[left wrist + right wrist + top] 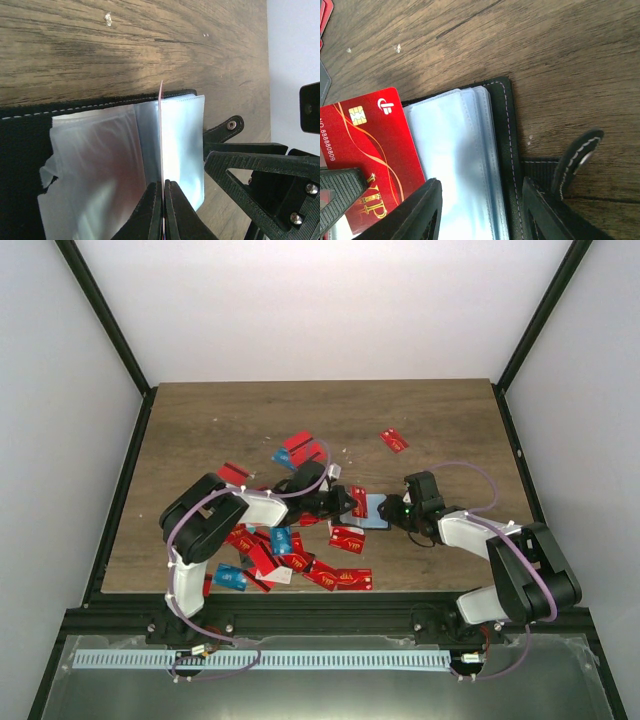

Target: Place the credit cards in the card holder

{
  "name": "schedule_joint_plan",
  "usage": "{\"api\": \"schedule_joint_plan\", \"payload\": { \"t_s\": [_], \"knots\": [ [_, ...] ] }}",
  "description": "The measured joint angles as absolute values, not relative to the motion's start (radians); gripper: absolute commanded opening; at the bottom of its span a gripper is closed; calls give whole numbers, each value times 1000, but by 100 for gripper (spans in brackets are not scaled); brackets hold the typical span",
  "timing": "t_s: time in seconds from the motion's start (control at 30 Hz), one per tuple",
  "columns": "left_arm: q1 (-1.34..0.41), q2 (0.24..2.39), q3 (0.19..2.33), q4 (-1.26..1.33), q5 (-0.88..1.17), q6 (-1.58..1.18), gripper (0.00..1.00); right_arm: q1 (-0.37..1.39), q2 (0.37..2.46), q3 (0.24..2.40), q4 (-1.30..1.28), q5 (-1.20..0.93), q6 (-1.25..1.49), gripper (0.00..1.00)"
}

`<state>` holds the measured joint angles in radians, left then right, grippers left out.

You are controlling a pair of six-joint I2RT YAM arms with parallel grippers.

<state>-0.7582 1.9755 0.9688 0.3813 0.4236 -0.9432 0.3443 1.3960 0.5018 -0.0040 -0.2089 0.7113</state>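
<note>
The left claw (163,184) is clamped tight on the near end of a thin red plastic credit card with a gold chip (365,145). That grip leaves the far end free to go between clear leaves. From the claw's own camera the card is only a fine line running straight out from the fingertips.

Just under and ahead of that claw lies the black fold-over card holder with clear plastic sleeves (502,125), opened flat on the wooden table (560,60). The right claw (481,192) stands part open with nothing gripped, one finger over the sleeves and the other just outside the stitched cover edge. I judge it is there to steady the holder.

The held card sits just left of the right claw, at the sleeves — which pocket it is aimed at I cannot tell. The loose red and blue cards (270,550) lie behind the left claw, back toward its base.
</note>
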Motion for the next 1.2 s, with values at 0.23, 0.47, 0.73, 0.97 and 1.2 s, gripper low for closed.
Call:
{"api": "schedule_joint_plan", "payload": {
  "t_s": [0.23, 0.47, 0.73, 0.97, 1.2],
  "knots": [
    [-768, 1975, 950, 416, 416, -990, 4, 344, 1396, 502, -4, -210, 711, 47],
    [-774, 1954, 863, 496, 381, -1068, 4, 344, 1396, 496, 7, -221, 712, 46],
    [-777, 1943, 849, 525, 354, -1102, 4, 344, 1394, 493, 10, -227, 712, 47],
    [-786, 1943, 849, 524, 333, -1110, 4, 344, 1394, 493, 11, -228, 711, 46],
    [-796, 1926, 849, 484, 288, -1074, 4, 344, 1394, 493, 11, -231, 711, 47]
  ]
}}
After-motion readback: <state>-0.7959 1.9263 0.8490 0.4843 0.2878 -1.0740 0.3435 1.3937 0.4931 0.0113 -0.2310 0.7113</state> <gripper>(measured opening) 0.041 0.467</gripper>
